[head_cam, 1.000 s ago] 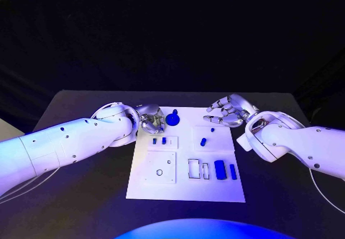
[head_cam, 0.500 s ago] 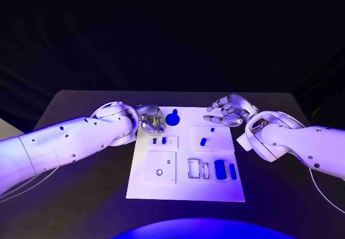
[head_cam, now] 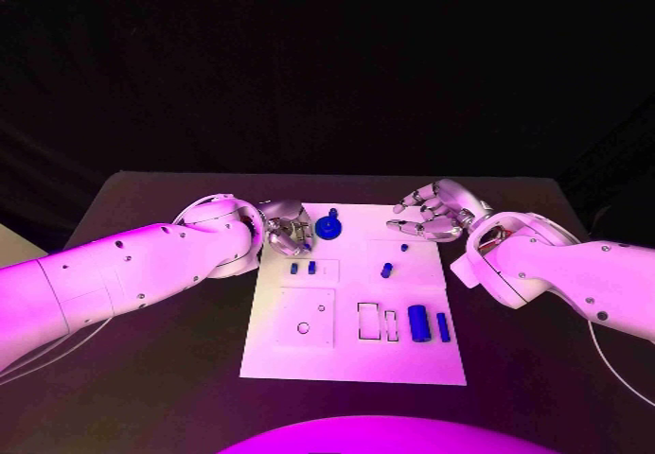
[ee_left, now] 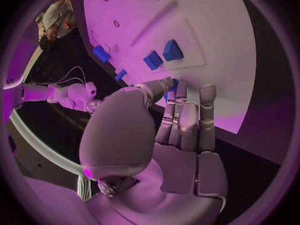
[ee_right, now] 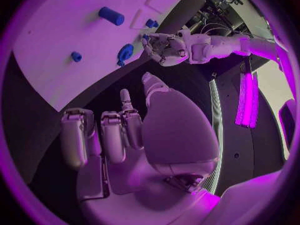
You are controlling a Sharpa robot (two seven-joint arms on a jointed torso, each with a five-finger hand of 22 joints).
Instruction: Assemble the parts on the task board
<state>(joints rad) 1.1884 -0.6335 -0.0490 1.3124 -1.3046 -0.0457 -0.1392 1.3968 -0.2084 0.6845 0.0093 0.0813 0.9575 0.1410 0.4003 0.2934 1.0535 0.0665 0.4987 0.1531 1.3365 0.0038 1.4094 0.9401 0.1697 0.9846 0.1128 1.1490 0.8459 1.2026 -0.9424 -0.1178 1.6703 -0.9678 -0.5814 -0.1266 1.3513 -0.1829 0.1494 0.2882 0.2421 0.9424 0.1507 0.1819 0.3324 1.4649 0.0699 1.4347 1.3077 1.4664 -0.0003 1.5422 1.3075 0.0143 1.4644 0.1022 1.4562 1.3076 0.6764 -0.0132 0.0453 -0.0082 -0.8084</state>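
almost nothing has shifted over the last second: both hands hold the same posts at the far end of the task board, and the parts lie where they lay. only the round blue part seems a touch closer to the left hand, though that is too slight to be sure of.

the left hand sits at the board's far left corner, fingers curled in near that round part, a small blue piece held at their tips. the right hand hovers over the far right corner with its fingers apart and nothing in them.

two small blue pegs stand mid-board on the left, two more small pieces mid-board on the right, and the two long blue blocks lie near the right edge beside the open slots.

my reading is that the left hand is about to let that small piece go, with the assembly barely begun on the dark bench.
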